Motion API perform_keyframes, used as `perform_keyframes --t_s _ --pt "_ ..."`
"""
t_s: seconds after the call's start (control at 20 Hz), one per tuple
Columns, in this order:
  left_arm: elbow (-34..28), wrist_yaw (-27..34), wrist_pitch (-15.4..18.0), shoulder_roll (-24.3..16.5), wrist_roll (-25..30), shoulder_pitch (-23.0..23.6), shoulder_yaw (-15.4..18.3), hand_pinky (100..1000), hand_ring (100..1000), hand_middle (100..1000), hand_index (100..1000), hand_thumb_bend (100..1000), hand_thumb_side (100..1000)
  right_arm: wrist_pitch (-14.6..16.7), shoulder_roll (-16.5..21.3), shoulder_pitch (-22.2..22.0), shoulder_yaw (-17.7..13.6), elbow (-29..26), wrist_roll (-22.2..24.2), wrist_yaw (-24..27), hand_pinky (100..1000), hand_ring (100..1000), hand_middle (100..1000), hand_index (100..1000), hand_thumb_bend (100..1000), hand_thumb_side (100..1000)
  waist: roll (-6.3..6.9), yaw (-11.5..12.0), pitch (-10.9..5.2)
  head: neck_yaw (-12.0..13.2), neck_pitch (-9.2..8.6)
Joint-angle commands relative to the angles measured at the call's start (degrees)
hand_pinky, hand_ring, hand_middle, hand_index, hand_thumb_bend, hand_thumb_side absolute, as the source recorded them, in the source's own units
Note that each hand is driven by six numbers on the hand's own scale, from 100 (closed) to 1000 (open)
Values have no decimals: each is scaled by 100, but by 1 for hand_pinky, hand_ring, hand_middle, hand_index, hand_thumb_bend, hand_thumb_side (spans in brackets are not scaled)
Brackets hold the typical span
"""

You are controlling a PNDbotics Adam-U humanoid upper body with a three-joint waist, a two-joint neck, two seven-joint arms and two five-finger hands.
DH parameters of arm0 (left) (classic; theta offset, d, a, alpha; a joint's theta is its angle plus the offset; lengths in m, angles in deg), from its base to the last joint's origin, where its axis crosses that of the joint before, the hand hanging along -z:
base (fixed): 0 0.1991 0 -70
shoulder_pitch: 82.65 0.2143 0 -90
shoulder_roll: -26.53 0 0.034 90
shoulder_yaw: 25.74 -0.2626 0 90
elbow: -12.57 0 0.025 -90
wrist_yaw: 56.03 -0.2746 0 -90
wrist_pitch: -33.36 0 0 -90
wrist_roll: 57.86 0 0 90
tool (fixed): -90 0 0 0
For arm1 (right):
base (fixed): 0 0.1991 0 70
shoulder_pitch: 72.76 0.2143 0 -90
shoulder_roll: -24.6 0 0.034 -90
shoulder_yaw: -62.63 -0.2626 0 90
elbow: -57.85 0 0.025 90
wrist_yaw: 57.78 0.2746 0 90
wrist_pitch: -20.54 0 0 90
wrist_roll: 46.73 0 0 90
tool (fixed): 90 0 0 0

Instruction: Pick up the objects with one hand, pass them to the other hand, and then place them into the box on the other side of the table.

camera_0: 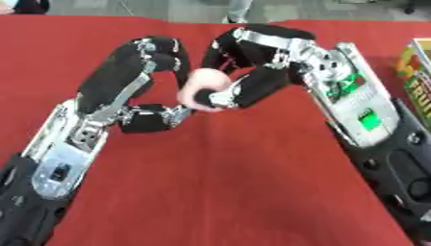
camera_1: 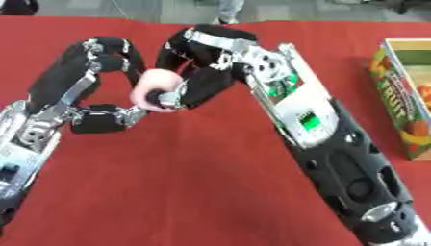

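Observation:
A pale pink rounded object (camera_0: 205,82) is held above the red table (camera_0: 235,192) at the middle, where both hands meet. My left hand (camera_0: 156,62) comes in from the left. Its fingers curl over the object's left side and its thumb (camera_0: 160,117) lies under it. My right hand (camera_0: 261,72) reaches in from the right, its fingers (camera_0: 221,97) wrapped round the object's lower right side. Much of the object is hidden by the fingers. The box (camera_1: 402,96), colourful with fruit pictures, stands open at the table's right edge.
The red cloth runs to a grey floor at the far edge. Both forearms slope down to the lower corners, the right forearm (camera_1: 328,144) passing close to the box's left side.

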Motion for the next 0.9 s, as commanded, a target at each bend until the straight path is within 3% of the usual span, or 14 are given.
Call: perform_keyframes --t_s 0.05,0.55,0.9 --pt "-64 -102 -22 13 -125 -148 32 684 553 501 443 264 100 -49 33 63 -28 -57 -160 172 716 683 370 473 286 100 -39 -2 -362 0 -1" --pt "7 -212 -186 51 -341 -144 38 686 554 507 478 244 100 -92 55 53 3 -107 -99 324 685 614 324 429 353 100 -40 0 -360 -15 -20" --pt "17 -273 -354 59 -576 -135 53 687 556 512 538 333 100 -114 63 47 -16 -122 -88 389 673 596 316 421 346 100 -43 -2 -356 -7 -42"
